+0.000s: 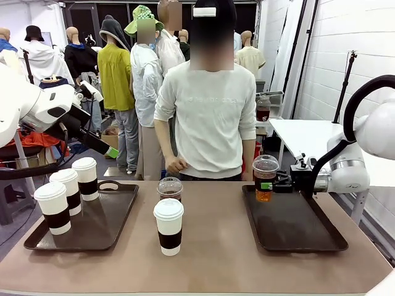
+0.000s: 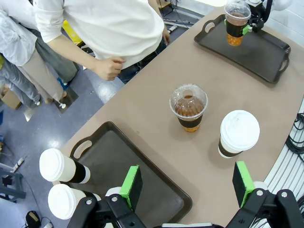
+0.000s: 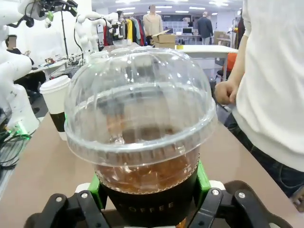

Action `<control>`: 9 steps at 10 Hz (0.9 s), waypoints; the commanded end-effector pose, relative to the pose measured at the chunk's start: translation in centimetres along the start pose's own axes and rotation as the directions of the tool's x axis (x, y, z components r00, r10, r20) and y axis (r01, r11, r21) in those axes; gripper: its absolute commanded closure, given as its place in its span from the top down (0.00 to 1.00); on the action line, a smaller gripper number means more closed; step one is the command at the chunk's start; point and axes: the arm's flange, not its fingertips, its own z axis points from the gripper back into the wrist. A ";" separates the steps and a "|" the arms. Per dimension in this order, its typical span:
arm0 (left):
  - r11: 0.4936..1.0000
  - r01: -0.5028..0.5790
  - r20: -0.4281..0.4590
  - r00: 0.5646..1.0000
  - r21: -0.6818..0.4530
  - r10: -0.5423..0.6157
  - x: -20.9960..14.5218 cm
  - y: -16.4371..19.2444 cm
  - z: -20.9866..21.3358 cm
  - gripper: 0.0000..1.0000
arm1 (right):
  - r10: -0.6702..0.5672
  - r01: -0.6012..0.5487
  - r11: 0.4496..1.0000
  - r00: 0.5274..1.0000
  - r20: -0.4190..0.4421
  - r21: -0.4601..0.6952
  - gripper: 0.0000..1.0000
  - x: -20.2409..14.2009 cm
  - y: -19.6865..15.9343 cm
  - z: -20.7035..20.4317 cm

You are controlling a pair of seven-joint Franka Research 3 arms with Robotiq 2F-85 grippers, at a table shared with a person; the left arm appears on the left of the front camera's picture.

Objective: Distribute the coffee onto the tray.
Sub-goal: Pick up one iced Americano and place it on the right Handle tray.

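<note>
Three white paper cups with brown bands (image 1: 66,190) stand along the left side of the left tray (image 1: 117,216). A fourth white cup (image 1: 168,225) and a clear dome-lidded iced coffee (image 1: 170,188) stand on the table between the trays. My right gripper (image 1: 279,182) is shut on a second iced coffee (image 1: 265,177) at the far left corner of the right tray (image 1: 302,228); I cannot tell if its base touches the tray. Green pads (image 3: 203,178) clamp its dark sleeve (image 3: 147,204). My left gripper (image 2: 186,183) hangs open high above the table, near the left tray (image 2: 137,161).
A person in a white top stands at the far edge, one hand (image 1: 176,164) near the table rim. The middle and near end of the right tray are bare. Cables (image 2: 294,142) hang off the table's side by the white cup (image 2: 239,133).
</note>
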 end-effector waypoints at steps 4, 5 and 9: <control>1.000 0.011 0.003 1.000 -0.019 -0.011 -0.1 0.1 0.1 1.00 | 0.071 -0.068 0.996 0.996 0.053 -0.050 0.82 -3.0 -4.4 -0.2; 1.000 0.011 0.003 1.000 -0.019 -0.011 -0.1 0.1 0.1 1.00 | 0.079 -0.075 0.995 0.995 0.063 -0.067 0.82 -3.5 -5.1 -0.2; 1.000 0.011 0.003 1.000 -0.019 -0.011 -0.1 0.1 0.1 1.00 | 0.045 -0.038 0.995 0.996 0.079 -0.095 0.82 -4.6 -7.0 -0.5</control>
